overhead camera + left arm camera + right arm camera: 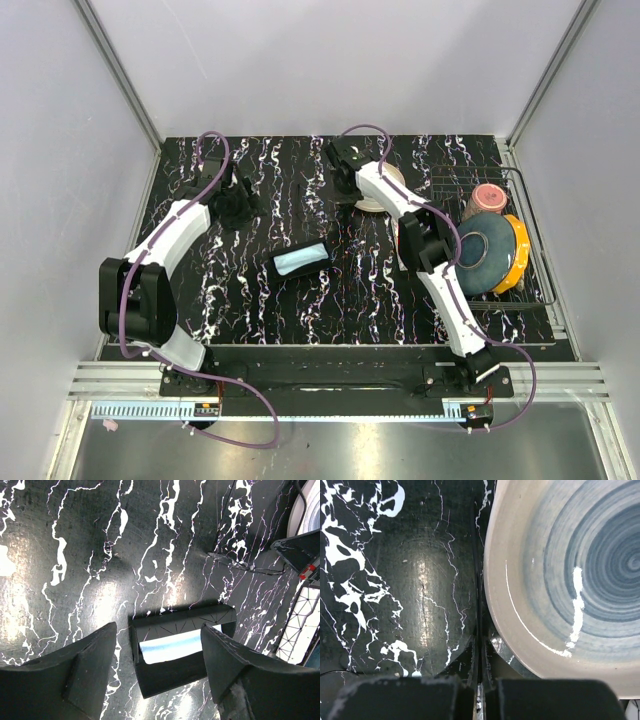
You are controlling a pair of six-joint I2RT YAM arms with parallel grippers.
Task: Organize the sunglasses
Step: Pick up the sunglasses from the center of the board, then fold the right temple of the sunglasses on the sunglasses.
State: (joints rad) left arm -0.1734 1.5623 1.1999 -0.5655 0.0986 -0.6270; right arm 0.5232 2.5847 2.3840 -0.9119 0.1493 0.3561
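Shut tight, the right pincer (480, 680) seems to nip a thin arm of the sunglasses (478, 580) lying just beside the plate (560, 555), while the wide-open, empty left pincer (159, 630) faces the black case (185, 617), likely their home.

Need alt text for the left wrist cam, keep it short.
An open black case showing pale blue inside lies on the table, seen between the two dark fingers of the open left gripper. The table is glossy black with white veins.
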